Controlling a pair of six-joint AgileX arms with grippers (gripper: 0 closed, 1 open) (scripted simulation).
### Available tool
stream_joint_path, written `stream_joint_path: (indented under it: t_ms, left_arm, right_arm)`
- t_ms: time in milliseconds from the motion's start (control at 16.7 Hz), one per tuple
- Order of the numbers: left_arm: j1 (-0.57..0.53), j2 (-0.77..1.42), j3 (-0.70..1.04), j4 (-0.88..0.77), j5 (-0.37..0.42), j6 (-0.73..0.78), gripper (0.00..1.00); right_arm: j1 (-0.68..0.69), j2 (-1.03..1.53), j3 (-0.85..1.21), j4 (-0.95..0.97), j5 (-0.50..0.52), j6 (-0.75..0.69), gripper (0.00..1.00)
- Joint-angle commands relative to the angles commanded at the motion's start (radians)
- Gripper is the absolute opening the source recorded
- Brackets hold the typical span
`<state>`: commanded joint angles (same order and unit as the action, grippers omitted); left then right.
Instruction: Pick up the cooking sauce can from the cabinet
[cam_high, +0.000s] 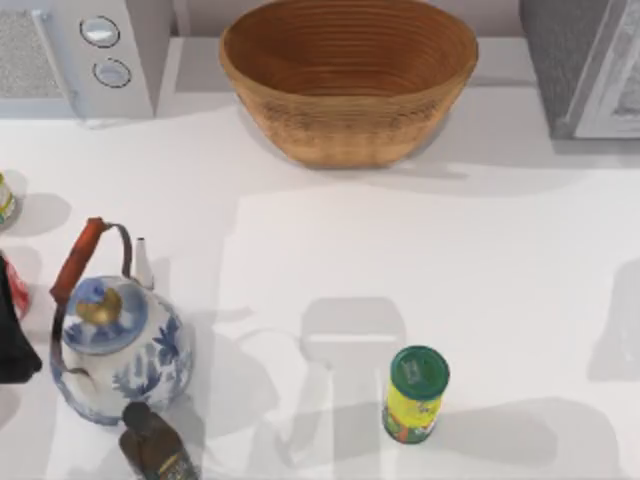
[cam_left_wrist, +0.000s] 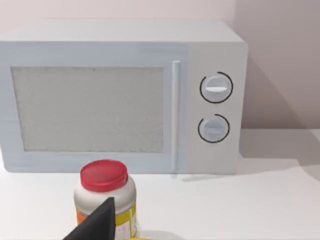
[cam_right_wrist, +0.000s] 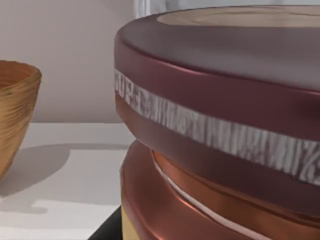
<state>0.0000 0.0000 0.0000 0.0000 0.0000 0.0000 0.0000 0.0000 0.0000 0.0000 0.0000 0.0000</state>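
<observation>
The white tabletop (cam_high: 480, 250) carries, at its far right corner, the grey speckled cabinet (cam_high: 560, 60) with a pale panelled door, and at its far left a white appliance (cam_left_wrist: 125, 95) with two round knobs. Between them sits a woven brown basket (cam_high: 348, 75). The maroon-topped, orange-red cooking sauce can (cam_right_wrist: 225, 125) looms right up against the right wrist camera, just beside a dark edge of the right claw (cam_right_wrist: 107, 230); whether that claw grips it, I cannot tell. The left claw (cam_left_wrist: 97, 225), a dark tip, sits before a red-lidded jar (cam_left_wrist: 105, 197).
</observation>
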Motion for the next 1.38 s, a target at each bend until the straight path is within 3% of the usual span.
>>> stream_joint_path:
  t_ms: [360,600,1380]
  left_arm:
    - [0.000,0.000,0.000,0.000,0.000,0.000,1.00]
    - [0.000,0.000,0.000,0.000,0.000,0.000,1.00]
    - [0.000,0.000,0.000,0.000,0.000,0.000,1.00]
  right_arm:
    - [0.004,0.015,0.004,0.008,-0.004,0.002,0.00]
    - [0.013,0.162,0.050,0.148,-0.056,0.006,0.00]
    - [0.083,1.408,0.285,1.138,-0.433,0.018,0.00]
